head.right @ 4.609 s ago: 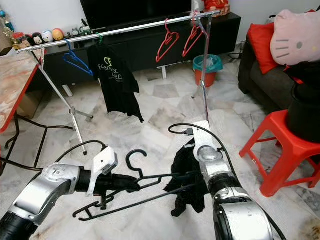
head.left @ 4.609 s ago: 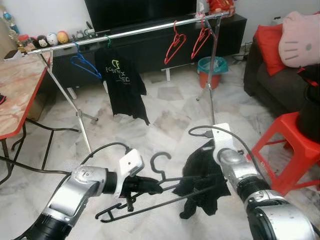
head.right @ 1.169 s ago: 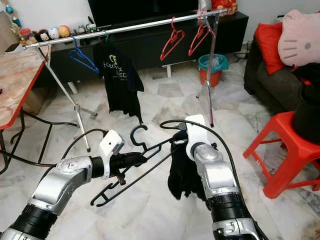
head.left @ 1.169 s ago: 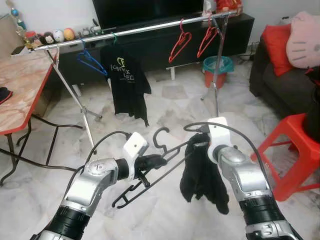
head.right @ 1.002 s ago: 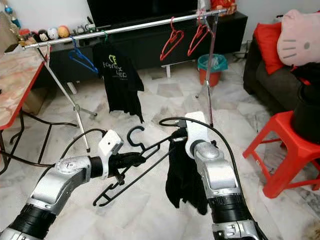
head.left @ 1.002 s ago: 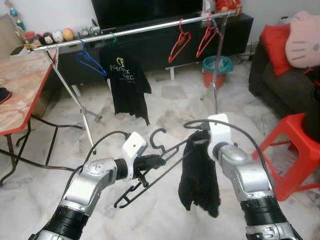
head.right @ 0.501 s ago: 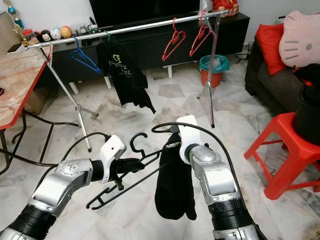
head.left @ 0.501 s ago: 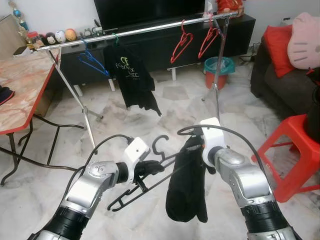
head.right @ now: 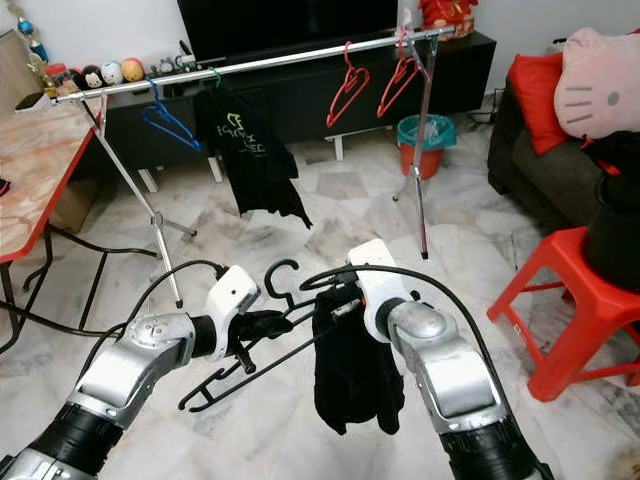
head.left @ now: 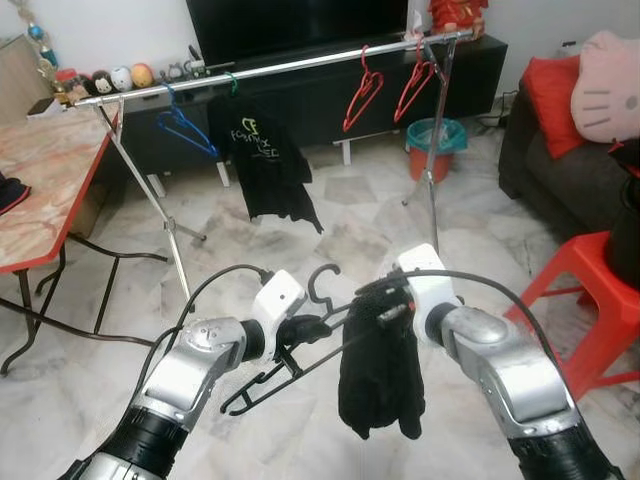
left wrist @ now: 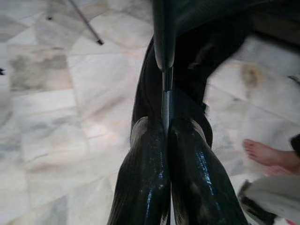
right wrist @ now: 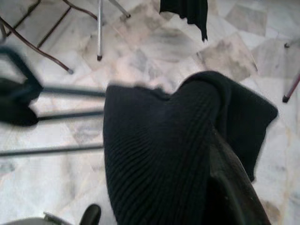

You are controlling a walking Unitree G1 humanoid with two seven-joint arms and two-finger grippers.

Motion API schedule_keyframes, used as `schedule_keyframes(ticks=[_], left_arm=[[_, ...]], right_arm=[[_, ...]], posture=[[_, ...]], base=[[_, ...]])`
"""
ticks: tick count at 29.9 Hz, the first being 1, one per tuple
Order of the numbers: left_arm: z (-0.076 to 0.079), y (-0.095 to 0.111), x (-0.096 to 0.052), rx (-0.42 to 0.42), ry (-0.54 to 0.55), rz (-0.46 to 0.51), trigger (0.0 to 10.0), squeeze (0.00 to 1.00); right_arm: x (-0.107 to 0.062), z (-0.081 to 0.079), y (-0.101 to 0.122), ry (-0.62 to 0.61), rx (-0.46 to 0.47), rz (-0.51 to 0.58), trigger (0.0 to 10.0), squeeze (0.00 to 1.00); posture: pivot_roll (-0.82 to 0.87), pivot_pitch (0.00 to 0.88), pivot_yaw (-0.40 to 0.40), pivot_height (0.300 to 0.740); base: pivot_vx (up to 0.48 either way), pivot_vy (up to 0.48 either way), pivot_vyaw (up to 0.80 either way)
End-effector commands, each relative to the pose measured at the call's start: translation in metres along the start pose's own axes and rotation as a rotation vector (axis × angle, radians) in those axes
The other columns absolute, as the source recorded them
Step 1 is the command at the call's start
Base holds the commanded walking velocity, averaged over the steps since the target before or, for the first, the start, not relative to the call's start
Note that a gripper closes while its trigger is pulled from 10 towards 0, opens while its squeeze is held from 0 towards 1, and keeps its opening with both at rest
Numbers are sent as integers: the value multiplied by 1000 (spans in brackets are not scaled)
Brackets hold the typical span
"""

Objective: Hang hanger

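The left wrist view adds a person's bare foot (left wrist: 269, 156) on the marble floor (left wrist: 56, 108). The left end effector (head.left: 305, 331) is clenched on the thin black wire hanger (head.left: 300, 358). The right end effector (head.left: 390, 305) grasps the black knit garment (head.left: 378, 375) draped over it, in mid-air.

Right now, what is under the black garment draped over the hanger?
The black garment hangs over the black hanger, hiding its right end. Beneath is marble floor.

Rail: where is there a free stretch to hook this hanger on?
The rail is bare between the black shirt and the first red hanger. The left end is crowded: a blue hanger sits right beside the shirt. Two red hangers bunch near the right post.
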State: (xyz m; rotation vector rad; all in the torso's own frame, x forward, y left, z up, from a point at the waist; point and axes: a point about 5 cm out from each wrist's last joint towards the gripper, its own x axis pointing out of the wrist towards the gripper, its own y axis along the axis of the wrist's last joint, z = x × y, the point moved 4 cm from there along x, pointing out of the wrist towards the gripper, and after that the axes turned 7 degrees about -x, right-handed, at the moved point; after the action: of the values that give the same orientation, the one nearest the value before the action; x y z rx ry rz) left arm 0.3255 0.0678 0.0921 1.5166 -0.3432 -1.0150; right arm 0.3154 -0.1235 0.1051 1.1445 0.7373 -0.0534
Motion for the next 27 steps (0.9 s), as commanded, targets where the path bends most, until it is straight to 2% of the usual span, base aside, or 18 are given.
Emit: schedule_keyframes(ticks=[1,4,7,8,10,12,14,17,22,26,27], left_arm=[[-18,5,-5,8,98,10,10000,0],[-22,5,-4,-7,116,0,10000,0],[-4,1,-7,30,-27,-18,10000,0],[-4,1,-7,30,-27,-18,10000,0],[5,-1,-10,41,-93,-25,10000,0],[7,-1,-10,37,-104,-25,10000,0],[11,-2,-11,43,-137,-28,10000,0],[13,-3,-12,50,-153,-33,10000,0],[11,-7,-14,61,-153,-54,10000,0],[11,-8,-16,57,-165,-59,10000,0],[11,-9,-17,58,-167,-62,10000,0]], right_arm=[[-4,-9,6,25,-25,19,10000,0],[-5,-9,5,21,-27,16,10000,0],[-7,-10,10,31,-43,40,10000,0],[-7,-10,10,31,-43,40,10000,0],[-9,-12,17,50,-62,68,10000,0],[-11,-14,20,66,-79,75,10000,0],[-14,-22,21,116,-138,86,10000,0],[-14,-22,23,117,-171,101,10000,0],[-15,-2,31,35,-195,114,10000,0],[-16,0,35,29,-226,134,10000,0],[-16,10,35,-21,-211,131,10000,0]], posture=[[-130,0,127,740],[-131,0,129,740],[-133,0,131,740],[-133,0,131,740],[-129,0,129,740],[-129,0,128,740],[-129,0,128,740],[-130,0,129,740],[-131,0,130,740],[-128,0,129,740],[-129,0,129,740]], base=[[0,0,0],[0,0,0],[0,0,0],[0,0,0],[0,0,0],[0,0,0],[0,0,0],[0,0,0],[0,0,0],[0,0,0],[0,0,0]])
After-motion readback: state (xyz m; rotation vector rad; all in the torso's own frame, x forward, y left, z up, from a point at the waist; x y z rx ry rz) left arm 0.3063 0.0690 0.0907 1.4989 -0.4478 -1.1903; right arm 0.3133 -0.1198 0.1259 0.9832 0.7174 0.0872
